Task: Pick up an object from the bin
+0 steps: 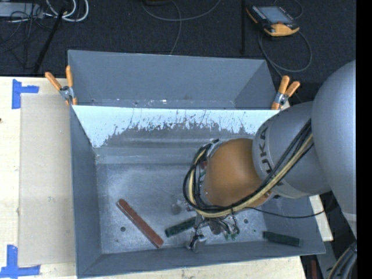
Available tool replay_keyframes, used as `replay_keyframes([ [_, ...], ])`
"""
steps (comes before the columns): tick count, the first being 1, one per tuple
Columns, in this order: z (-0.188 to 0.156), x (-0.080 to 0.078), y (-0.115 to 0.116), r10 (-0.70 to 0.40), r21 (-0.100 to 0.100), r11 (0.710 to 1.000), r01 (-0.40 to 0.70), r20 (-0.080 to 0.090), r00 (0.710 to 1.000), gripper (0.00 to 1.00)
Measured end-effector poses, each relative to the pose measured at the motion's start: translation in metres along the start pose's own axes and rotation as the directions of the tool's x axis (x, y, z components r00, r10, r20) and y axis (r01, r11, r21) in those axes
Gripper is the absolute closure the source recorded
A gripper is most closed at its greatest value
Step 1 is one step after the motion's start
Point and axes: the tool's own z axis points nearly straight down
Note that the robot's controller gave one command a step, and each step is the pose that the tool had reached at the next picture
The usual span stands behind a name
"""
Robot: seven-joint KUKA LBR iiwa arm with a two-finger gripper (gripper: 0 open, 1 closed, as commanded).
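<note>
Dark green bar (179, 229) runs partly hidden beneath tool (203, 236).

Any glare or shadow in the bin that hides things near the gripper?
Camera view: a bright glare band across the bin's back wall; the floor is dimmer. The gripper and the dark green bar beside it lie in the arm's shade, low in contrast; the reddish-brown stick stands out clearly.

Light comes from above, moderately bright and even over the grey bin (84, 202). The sloping far wall (163, 116) catches a pale glare band; the bin floor (133, 182) below is dimmer. The orange cover (229, 173) carries a soft sheen, with shadow beneath it. The ground (174, 31) behind the bin lies dark.
</note>
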Motion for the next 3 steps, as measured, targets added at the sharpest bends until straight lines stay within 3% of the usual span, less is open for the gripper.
replay_keyframes([
  [1,0.002,0.001,0.0,-0.001,-0.001,1.0,0.001,-0.009,1.0,1.0],
  [2,0.003,-0.022,-0.014,-0.199,-0.002,0.98,0.199,-0.009,0.98,1.0],
  [3,-0.151,-0.093,0.025,-0.575,-0.002,0.818,0.575,0.0,0.818,1.0],
])
